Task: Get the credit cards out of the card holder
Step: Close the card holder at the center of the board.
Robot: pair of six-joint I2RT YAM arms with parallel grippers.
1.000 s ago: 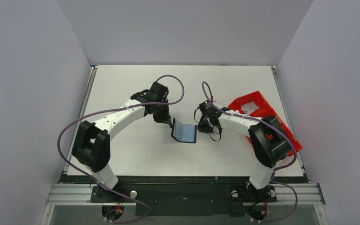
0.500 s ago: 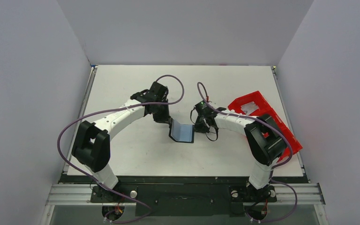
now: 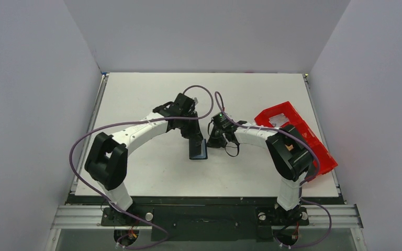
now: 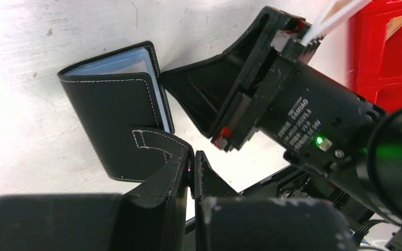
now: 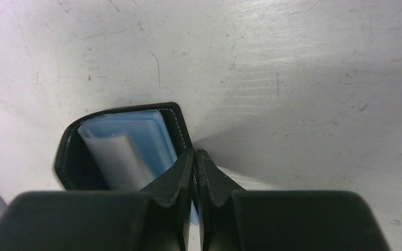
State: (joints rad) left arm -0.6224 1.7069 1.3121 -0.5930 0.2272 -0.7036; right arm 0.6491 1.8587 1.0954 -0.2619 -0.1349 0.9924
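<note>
I see left gripper (image 4: 192, 157) clamped on the card holder (image 4: 120, 120) cover | right gripper (image 5: 194, 154) pinched shut on its opposite edge, mid table (image 3: 157, 172) | spread wide a second ago, it stands nearly folded.

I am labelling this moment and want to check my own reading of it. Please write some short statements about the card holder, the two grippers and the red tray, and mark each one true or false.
1. The card holder lies on the table between the two arms. True.
2. The red tray stands at the table's left edge. False: it is at the right edge.
3. Both grippers are wide open. False: the left gripper and the right gripper are each shut on a cover of the card holder.
4. Bluish sleeves show inside the card holder. True.
5. A credit card lies loose on the table. False: none is visible there.
</note>
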